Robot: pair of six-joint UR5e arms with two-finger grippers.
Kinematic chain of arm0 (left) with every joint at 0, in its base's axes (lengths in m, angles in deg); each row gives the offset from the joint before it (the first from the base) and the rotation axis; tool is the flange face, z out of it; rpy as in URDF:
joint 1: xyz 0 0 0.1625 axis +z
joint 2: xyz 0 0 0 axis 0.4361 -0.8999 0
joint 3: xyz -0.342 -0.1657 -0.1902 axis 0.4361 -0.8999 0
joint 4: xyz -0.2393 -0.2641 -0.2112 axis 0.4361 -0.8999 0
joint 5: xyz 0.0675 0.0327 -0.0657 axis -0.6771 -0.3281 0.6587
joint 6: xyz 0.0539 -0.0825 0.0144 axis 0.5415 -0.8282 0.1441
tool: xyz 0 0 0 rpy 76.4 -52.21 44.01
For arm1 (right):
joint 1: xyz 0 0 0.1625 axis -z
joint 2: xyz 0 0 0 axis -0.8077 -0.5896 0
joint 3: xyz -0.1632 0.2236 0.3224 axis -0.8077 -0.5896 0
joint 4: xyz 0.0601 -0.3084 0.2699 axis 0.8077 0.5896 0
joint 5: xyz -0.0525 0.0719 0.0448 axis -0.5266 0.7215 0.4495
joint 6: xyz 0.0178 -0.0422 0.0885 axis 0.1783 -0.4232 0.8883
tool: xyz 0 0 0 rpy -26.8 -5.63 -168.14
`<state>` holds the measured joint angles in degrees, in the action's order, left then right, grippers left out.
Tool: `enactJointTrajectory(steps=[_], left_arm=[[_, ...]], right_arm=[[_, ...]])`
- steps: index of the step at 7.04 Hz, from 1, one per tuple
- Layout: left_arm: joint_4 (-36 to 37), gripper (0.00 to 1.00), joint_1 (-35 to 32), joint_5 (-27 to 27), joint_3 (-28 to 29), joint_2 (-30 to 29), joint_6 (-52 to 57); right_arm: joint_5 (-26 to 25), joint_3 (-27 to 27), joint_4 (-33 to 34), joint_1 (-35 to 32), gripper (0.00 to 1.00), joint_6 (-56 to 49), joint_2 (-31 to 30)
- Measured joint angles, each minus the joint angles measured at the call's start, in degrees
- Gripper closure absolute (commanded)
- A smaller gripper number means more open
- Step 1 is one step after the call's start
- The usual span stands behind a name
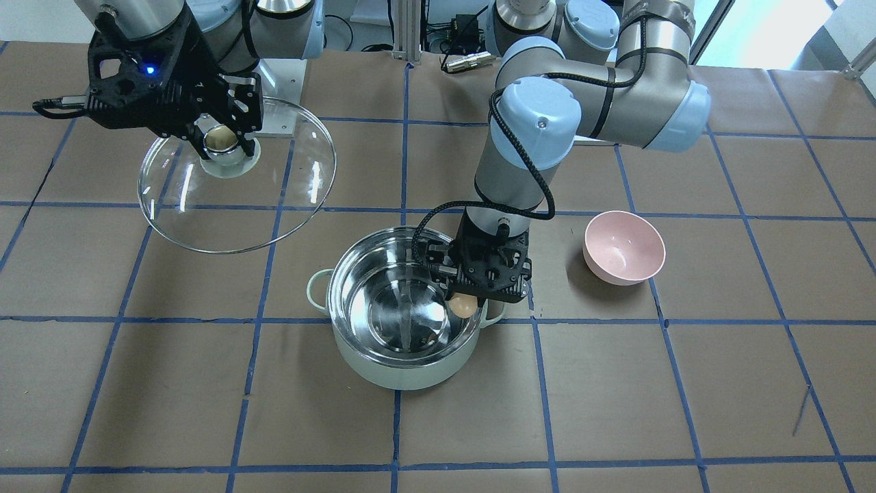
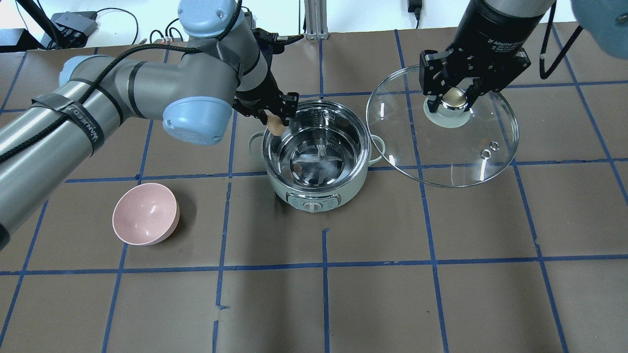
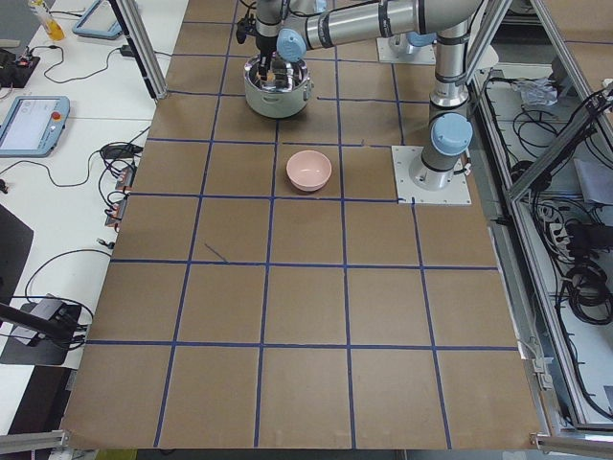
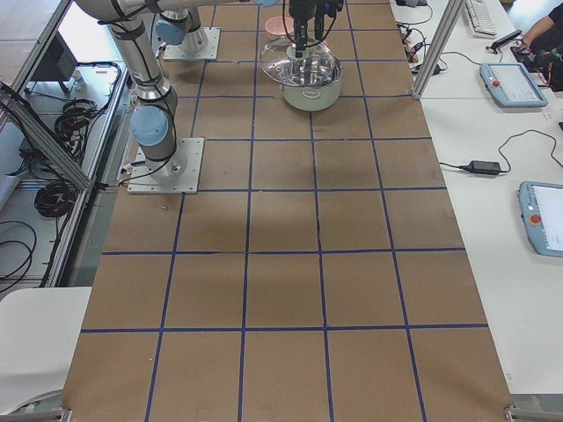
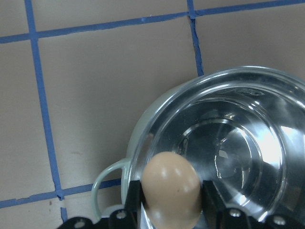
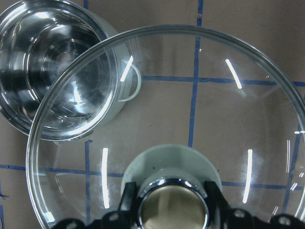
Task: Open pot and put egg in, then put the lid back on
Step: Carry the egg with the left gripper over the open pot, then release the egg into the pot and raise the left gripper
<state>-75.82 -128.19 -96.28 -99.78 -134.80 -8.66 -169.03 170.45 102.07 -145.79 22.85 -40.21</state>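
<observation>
The mint-green pot (image 2: pixel 316 193) stands open mid-table, its steel inside empty; it also shows in the front view (image 1: pixel 404 370), the left wrist view (image 5: pixel 143 129) and the right wrist view (image 6: pixel 57 71). My left gripper (image 2: pixel 275 126) is shut on the tan egg (image 2: pixel 276 127) and holds it over the pot's rim by a side handle; the egg shows in the front view (image 1: pixel 463 305) and the left wrist view (image 5: pixel 171 188). My right gripper (image 2: pixel 454 98) is shut on the knob of the glass lid (image 2: pixel 471 157) and holds it in the air beside the pot; the lid also shows in the front view (image 1: pixel 274 192) and the right wrist view (image 6: pixel 190 95).
A small pink bowl (image 2: pixel 145 214) sits on the brown paper on the left arm's side of the pot, also in the front view (image 1: pixel 623 247). Blue tape lines grid the table.
</observation>
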Motion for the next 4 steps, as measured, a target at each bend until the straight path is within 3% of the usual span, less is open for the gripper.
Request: enactJointTrajectory(steps=[1, 2, 3, 4], left_arm=[[0.90, 0.81, -0.67, 0.02, -0.42, -0.94, -0.14], [1.28, 0.17, -1.46, -0.02, -0.85, -1.51, -0.10], [1.40, 0.02, -1.85, -0.25, -1.38, -1.81, 0.11], [1.56, 0.00, -2.00, -0.62, -1.83, -1.80, 0.43]], right_arm=[[0.00, -0.02, 0.00, 0.02, 0.82, 0.00, 0.00], [0.00, -0.04, 0.02, -0.07, 0.82, 0.00, 0.00], [0.00, -0.04, 0.02, -0.05, 0.82, 0.00, 0.02], [-0.02, -0.04, -0.01, 0.10, 0.82, -0.02, 0.06]])
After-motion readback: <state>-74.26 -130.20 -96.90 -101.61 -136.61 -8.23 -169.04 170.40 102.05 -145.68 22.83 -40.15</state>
